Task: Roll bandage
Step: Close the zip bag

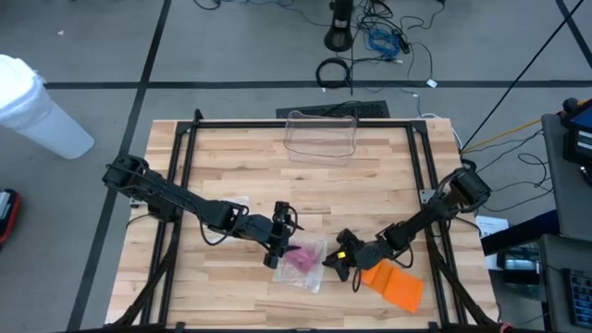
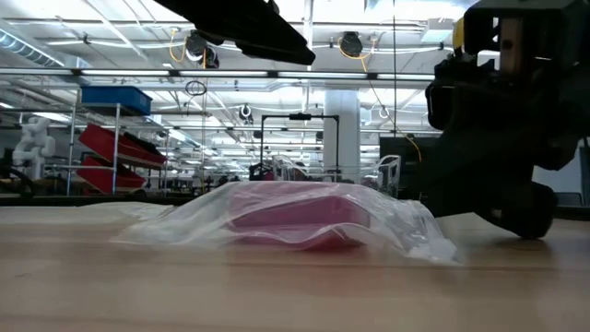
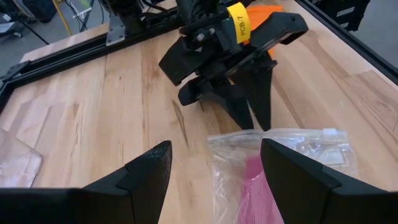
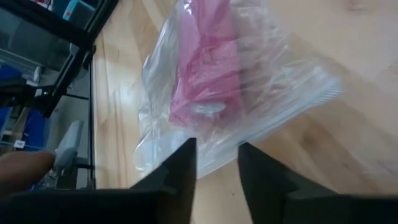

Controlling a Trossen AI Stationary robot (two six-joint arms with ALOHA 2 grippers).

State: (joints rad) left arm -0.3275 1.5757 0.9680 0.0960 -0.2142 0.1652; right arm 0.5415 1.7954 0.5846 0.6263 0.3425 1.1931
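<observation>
Pale wooden tabletop point(image 1: 240, 166) lies under both my arms, and on its near middle sits a clear plastic bag point(image 1: 305, 261) with the pink rolled bandage point(image 1: 302, 259) inside, flat on the wood. My left hand point(image 1: 278, 250) hovers at the bag's left edge with its fingers spread wide and nothing between them. My right hand point(image 1: 339, 262) is at the bag's right edge, fingers point(image 4: 180, 171) narrowly parted around a bit of the plastic, though I cannot tell whether they grip it; an orange sheet point(image 1: 393, 284) lies just to its right.

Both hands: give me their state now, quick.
Left hand: open, over the plastic bag, holding nothing.
Right hand: fingers slightly apart at the bag's edge; grip cannot be told.
</observation>
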